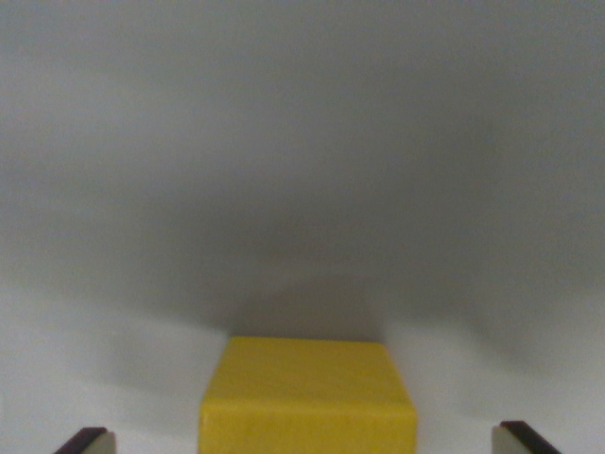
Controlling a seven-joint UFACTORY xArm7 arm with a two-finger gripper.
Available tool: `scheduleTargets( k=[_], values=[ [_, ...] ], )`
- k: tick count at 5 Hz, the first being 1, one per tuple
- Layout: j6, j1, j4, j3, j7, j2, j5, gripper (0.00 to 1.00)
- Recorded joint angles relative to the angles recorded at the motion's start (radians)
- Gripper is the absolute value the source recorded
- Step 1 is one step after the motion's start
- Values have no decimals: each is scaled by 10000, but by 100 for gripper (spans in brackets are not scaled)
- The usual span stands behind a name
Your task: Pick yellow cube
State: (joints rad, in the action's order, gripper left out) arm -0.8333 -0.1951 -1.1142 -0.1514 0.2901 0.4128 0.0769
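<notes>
A plain pale grey surface (pixel 302 142) fills almost the whole wrist view, soft and out of focus, with no edge or corner of it in sight, so the only honest way to place anything is by the frame itself. On that surface sits the yellow cube (pixel 308 395), low in the picture and just left of its middle, its top face and the upper part of its near face showing while its base is cut off by the bottom border. A faint rounded shadow lies on the surface just beyond its far edge. The cube sits nearly square to the camera, its near edge running almost level across the view with only a slight skew, its flat sides facing the wrist view's left and right; being a cube it has no long axis worth choosing. The gripper (pixel 307 445) shows only as two dark fingertips (pixel 90 441) in the bottom corners, spread wide and released, well apart from the cube on either side. To do the grasp well, I judge the arm should centre the cube evenly between the tips, come down until the pads cover the side faces, and only then close squarely on those faces.
</notes>
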Motion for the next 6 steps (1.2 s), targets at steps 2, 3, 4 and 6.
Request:
scheduleTargets(
  k=[2,3,4,6],
  values=[
    [180,-50,104,-25,63,88,27,0],
    [298,-83,173,-41,104,146,45,0],
    [298,-83,173,-41,104,146,45,0],
    [348,-97,201,-48,122,171,53,0]
  ],
)
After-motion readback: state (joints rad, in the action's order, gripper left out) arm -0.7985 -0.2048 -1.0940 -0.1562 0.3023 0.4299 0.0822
